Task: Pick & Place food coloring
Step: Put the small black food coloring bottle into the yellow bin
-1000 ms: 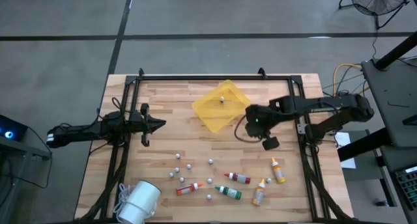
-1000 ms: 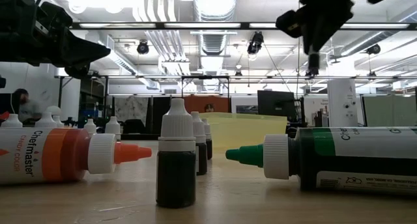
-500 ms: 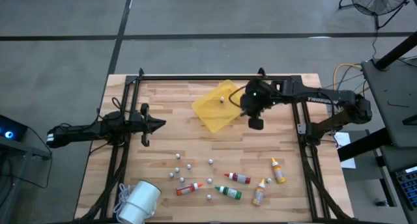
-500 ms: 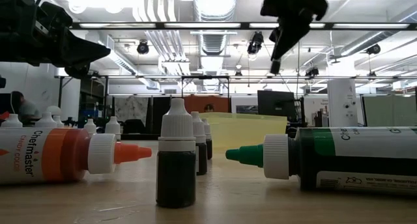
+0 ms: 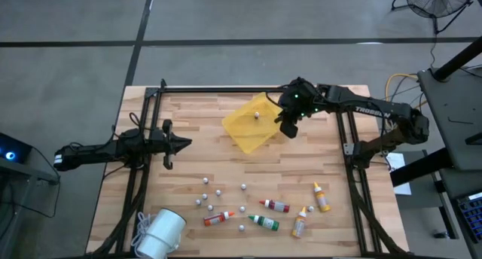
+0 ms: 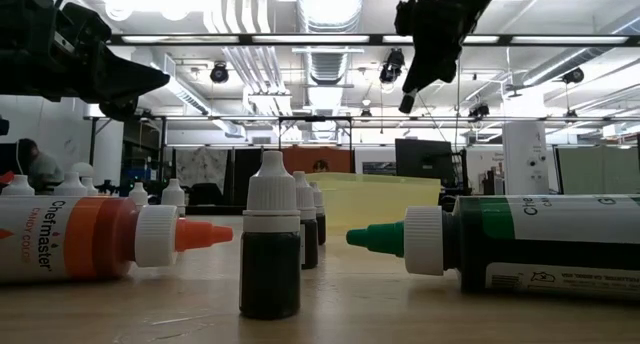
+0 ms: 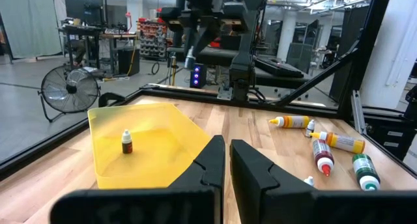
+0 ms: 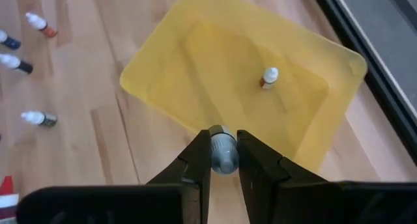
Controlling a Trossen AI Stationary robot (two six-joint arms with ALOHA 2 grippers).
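Five food coloring bottles with coloured caps lie on their sides near the table's front right: red (image 5: 276, 206), green (image 5: 265, 223), orange-red (image 5: 218, 218) and two yellow ones (image 5: 321, 197) (image 5: 300, 223). A yellow tray (image 5: 245, 127) sits at the far middle with a small white-capped bottle (image 8: 268, 77) standing in it. My right gripper (image 5: 288, 129) is above the tray's right edge, shut on another small white-capped bottle (image 8: 221, 152). My left gripper (image 5: 184, 144) waits shut at the table's left, holding nothing. My right gripper pinches the small bottle's white cap (image 8: 221, 160) between its two fingers. The fingers come from above, pointing down. The bottle is lifted clear, over the tray's edge (image 8: 195, 129).
Several small white-capped bottles (image 5: 218, 193) stand upright on the table's near middle. A white cylinder (image 5: 160, 235) lies at the near left corner. A black frame (image 5: 248, 89) runs around the table's edges. Bare wood lies between the tray and the bottles.
My right gripper has travelled from the table's right middle toward the far edge and left, ending over the yellow tray's right edge, still shut. The bottles on the table have stayed where they were.
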